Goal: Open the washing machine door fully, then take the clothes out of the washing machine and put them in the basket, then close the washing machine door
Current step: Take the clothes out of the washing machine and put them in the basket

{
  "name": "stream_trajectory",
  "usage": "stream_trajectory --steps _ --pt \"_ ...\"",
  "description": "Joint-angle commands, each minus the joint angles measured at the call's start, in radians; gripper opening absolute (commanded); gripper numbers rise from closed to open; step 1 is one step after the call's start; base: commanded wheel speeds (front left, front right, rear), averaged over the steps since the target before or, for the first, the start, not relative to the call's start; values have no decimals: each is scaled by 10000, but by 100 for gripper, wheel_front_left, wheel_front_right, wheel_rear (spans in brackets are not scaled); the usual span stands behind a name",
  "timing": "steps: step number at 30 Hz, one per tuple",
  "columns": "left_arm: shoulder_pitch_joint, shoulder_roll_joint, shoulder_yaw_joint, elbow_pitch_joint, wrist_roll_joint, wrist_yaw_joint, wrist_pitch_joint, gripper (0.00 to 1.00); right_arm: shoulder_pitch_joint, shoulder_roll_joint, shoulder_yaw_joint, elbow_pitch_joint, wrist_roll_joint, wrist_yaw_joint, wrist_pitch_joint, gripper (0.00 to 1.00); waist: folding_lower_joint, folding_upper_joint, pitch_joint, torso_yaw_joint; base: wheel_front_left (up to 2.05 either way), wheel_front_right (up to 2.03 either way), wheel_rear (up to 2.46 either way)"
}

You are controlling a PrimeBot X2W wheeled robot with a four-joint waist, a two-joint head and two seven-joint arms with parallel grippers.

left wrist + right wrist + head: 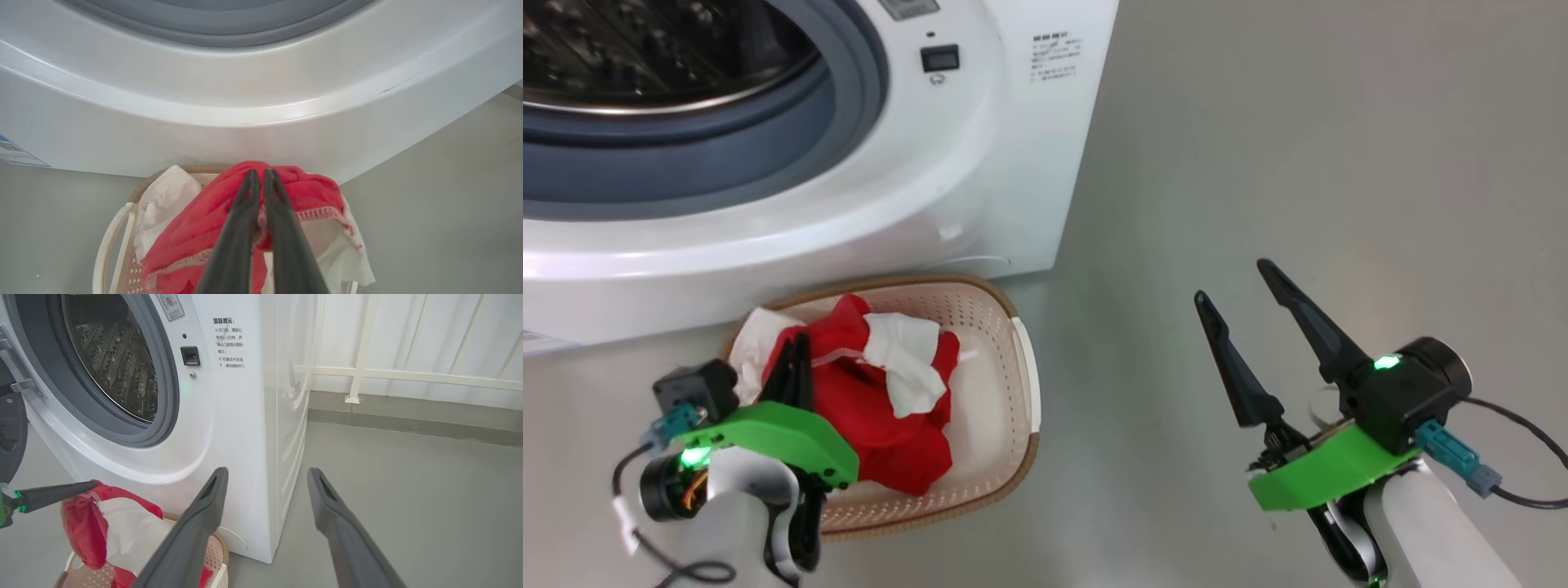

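At the foot of the washing machine (890, 212), on the grey floor (1298, 163), sits the basket (992, 327), its brown rim just beside the white front panel. My left jaws hang over its near-left part, pinched almost together on the clothes (874, 416). Their 2 dark fingers (233, 245) meet on a fold of red fabric near the top of the bundle. From my right wrist I see that fold lifted on the fingertips, and the red garment with its white patch hangs down from it into the basket. The lower part of the red fabric lies inside the perforated walls. Some white cloth (163, 200) is bunched at the basket's far-left corner, against the rim.

My right jaws stand wide and hold nothing. Their 2 long fingers (1241, 376) are well apart, above the floor and well to the right of the basket, and they point toward the machine's right front corner.

Above the basket the machine's mouth is uncovered, showing the grey rubber ring (727, 155) and the perforated steel drum (118, 363). The washing machine door (11, 428) is swung out at the left of the opening, a dark curved edge below a metal hinge (18, 386). A small blue label sticker (16, 153) sits low on the left of the front panel.
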Motion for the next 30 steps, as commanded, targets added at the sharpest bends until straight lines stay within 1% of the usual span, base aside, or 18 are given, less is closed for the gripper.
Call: stream_trajectory --steps 1,7,9,10,15,20,24,30 --pt "-344 184 224 215 -30 -142 15 0 -170 48 180 -201 -78 62 -65 100 0 -1 288 -156 0 0 0" --pt "-1234 179 176 1955 -351 -449 403 0 -389 49 257 -198 -87 62 -65 100 0 -1 799 -292 0 0 0" --pt "-1545 224 113 2464 -321 -475 457 0 -470 45 281 -204 -76 62 -65 100 0 -1 987 -317 0 0 0" --pt "-1545 224 113 2464 -321 -475 457 0 -470 45 281 -204 -76 62 -65 100 0 -1 987 -317 0 0 0" --pt "-2260 271 62 3714 -393 -583 590 0 -682 79 390 -180 -44 62 -65 100 0 -1 1375 -434 0 0 0" --pt "-2859 327 18 4869 -487 -687 912 0 -825 115 502 -184 -45 62 -65 100 0 -1 1685 -590 0 0 0" --pt "-3215 425 -66 5664 -501 -758 1243 0 -941 141 601 -198 -18 62 -65 100 0 -1 1920 -739 0 0 0" --pt "-3594 591 -199 6332 -442 -764 1251 0 -1078 187 717 -156 -3 62 -65 100 0 -1 2180 -900 0 0 0"
